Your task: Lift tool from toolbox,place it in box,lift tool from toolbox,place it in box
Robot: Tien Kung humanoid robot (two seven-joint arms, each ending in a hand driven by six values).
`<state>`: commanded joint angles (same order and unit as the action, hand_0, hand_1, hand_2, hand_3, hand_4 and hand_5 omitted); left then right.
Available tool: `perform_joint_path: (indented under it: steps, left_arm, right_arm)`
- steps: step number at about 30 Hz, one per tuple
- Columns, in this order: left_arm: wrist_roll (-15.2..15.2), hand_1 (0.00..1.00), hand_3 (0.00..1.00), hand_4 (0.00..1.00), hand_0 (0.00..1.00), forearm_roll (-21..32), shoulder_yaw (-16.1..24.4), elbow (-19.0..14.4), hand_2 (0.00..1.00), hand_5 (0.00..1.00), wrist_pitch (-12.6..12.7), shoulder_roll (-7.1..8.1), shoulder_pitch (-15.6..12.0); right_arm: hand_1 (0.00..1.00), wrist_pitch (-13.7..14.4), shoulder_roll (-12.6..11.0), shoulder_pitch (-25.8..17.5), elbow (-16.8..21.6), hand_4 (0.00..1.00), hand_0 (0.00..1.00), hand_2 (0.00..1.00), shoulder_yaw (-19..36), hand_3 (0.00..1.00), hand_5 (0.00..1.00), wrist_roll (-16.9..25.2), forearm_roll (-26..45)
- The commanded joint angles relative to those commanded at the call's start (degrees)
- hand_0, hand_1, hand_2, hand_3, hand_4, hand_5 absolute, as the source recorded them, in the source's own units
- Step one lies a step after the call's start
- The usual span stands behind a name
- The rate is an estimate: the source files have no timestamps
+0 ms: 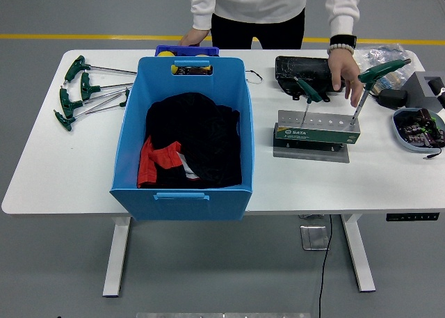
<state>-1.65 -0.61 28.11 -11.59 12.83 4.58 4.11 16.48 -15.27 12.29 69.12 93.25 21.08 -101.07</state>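
Table (62,172) first: we see its white top carrying a large blue box (182,193) left of centre, with black cloth (198,140) and a red-and-white piece (156,163) lying inside it. To the right of the box stands the tool rack (316,132), a grey perforated stand with a green label, holding two green-handled T-wrenches upright: one tool (306,94) near its left end and a taller tool (372,78) at its right end, its handle tilted up to the right. Behind the rack lies a black tray (306,73). Left of the box, four more green T-handle wrenches (80,92) lie flat on the table, well apart from the rack. At the far right edge sit a grey-blue dish (402,126) of small parts and a grey block (423,88). A person in a white top stands at the far side; the person's hand (345,71), fingers loosely spread and holding nothing, hangs over the black tray between the two standing tools, just beside the taller one's handle. We see only the fingertips of our own right hand, at the right edge of the picture.
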Motion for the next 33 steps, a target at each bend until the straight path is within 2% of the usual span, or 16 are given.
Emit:
perform_joint_path:
  steps: [1, 6, 7, 13, 19, 27, 30, 31, 33]
  left_arm:
    - [0.0, 0.739, 0.822, 0.965, 0.686, 0.0, 0.0, 0.0, 0.789, 0.873, 0.0, -0.03, 0.0]
    - [0.1, 0.739, 0.822, 0.965, 0.686, -0.2, 0.3, 0.0, 0.789, 0.873, 0.2, -0.09, 0.0]
    - [0.1, 0.739, 0.822, 0.964, 0.686, -0.3, 0.4, 0.0, 0.789, 0.872, 0.2, -0.1, 0.0]
    - [0.4, 0.739, 0.822, 0.963, 0.686, -1.1, 1.0, 0.0, 0.788, 0.872, 0.4, -0.04, -0.1]
    - [0.9, 0.739, 0.822, 0.962, 0.686, -2.3, 1.8, -0.1, 0.789, 0.871, 0.6, -0.04, -0.4]
    - [1.3, 0.739, 0.822, 0.962, 0.687, -3.7, 3.1, -0.1, 0.789, 0.871, 1.0, -0.06, -0.6]
    - [1.6, 0.739, 0.822, 0.962, 0.687, -4.3, 3.5, -0.1, 0.789, 0.871, 1.1, -0.03, -0.6]
    - [1.6, 0.739, 0.822, 0.96, 0.686, -4.4, 3.6, -0.1, 0.789, 0.872, 1.1, -0.03, -0.6]
    - [1.6, 0.739, 0.822, 0.96, 0.686, -4.4, 3.6, -0.2, 0.789, 0.872, 1.1, -0.01, -0.5]
  right_arm:
    - [0.858, 0.3, -0.7, 0.3, 0.2, 0.998, 0.939, 0.897, -0.7, 0.908, 0.515, 0.6, -0.9]
    - [0.858, 1.5, -3.9, 2.1, 0.5, 0.998, 0.939, 0.897, -4.0, 0.908, 0.515, 2.2, -4.3]
    - [0.878, 1.7, -4.4, 2.5, 0.5, 0.998, 0.968, 0.904, -4.6, 0.944, 0.502, 2.3, -4.8]
    - [0.88, 2.1, -9.1, 6.2, -0.1, 0.998, 0.969, 0.905, -10.8, 0.931, 0.498, 2.3, -8.5]
    - [0.885, 1.7, -12.4, 10.7, -1.5, 0.998, 0.989, 0.903, -17.9, 0.915, 0.503, 2.7, -9.0]
    - [0.898, 0.4, -15.3, 17.7, -5.6, 0.998, 0.998, 0.909, -29.2, 0.905, 0.518, 4.1, -8.3]
    - [0.898, -0.5, -15.2, 21.6, -9.3, 0.998, 0.998, 0.909, -34.2, 0.905, 0.518, 3.2, -7.3]
    - [0.907, -0.8, -15.1, 22.8, -10.6, 0.998, 0.998, 0.913, -35.7, 0.903, 0.564, 2.8, -7.0]
    - [0.907, -1.4, -14.7, 25.0, -13.1, 0.998, 0.998, 0.913, -37.8, 0.903, 0.564, 2.2, -6.9]
